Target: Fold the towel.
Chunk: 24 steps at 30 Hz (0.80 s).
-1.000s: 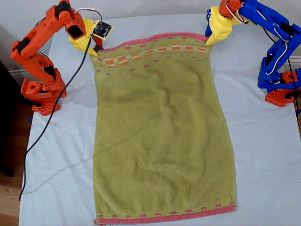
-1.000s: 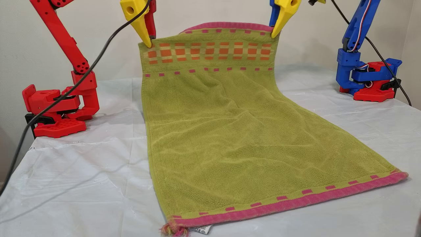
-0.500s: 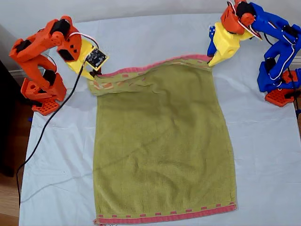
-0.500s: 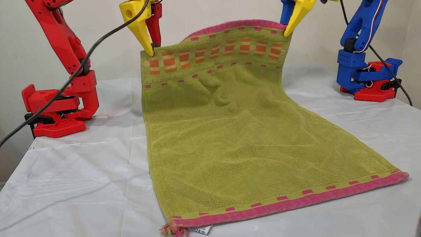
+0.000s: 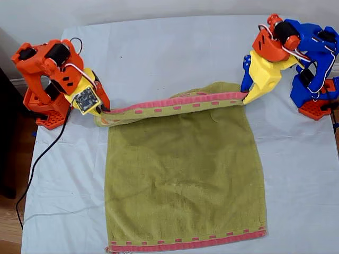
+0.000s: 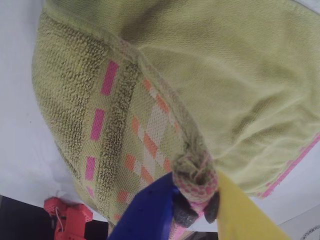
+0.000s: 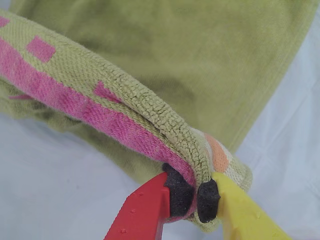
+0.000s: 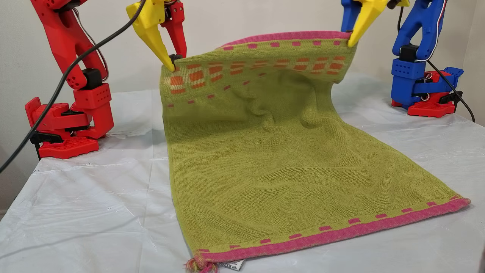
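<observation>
The olive-green towel [image 5: 185, 174] [image 8: 284, 159] lies lengthwise on the white sheet, and its far pink-banded edge is lifted off the table. My first gripper [image 5: 244, 98] [image 8: 350, 38] [image 6: 195, 207], blue and yellow, is shut on the far corner at the exterior view's right. My second gripper [image 5: 103, 110] [image 8: 172, 62] [image 7: 192, 197], red and yellow, is shut on the far corner at the exterior view's left. The raised edge hangs between them, with the checked stripe facing the near end. The near pink band [image 5: 185, 244] and white tag [image 8: 231, 264] rest flat.
A white sheet [image 5: 296, 180] covers the table. The red arm base [image 8: 64, 129] stands at the other view's left and the blue one [image 8: 428, 94] at its right. A black cable [image 5: 45, 159] trails off the table's edge at the exterior view's left.
Both grippers have carried the far edge of the towel toward the near end. The lifted part now arches over the towel's far part, and less cloth lies flat.
</observation>
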Tool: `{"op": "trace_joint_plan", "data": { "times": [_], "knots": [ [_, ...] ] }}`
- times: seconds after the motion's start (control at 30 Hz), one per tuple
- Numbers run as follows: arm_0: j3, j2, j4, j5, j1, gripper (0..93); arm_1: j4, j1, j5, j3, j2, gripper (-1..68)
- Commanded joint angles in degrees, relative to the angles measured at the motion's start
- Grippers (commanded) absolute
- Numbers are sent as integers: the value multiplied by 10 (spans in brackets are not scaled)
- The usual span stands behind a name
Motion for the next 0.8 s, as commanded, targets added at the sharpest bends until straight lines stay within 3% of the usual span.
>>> {"op": "trace_joint_plan", "data": {
  "times": [0.0, 0.2, 0.43, 0.77],
  "knots": [
    [-59, -13, -9, -5, 60, 1, 4, -39, 29, -68, -18, 1],
    [-91, -76, -19, -39, 146, 1, 4, -104, 81, -148, -92, 1],
    [-91, -101, -50, -65, 207, 1, 4, -156, 127, -274, -199, 1],
    [-191, -213, -70, -83, 250, 1, 4, -240, 225, -349, -281, 1]
  ]
}}
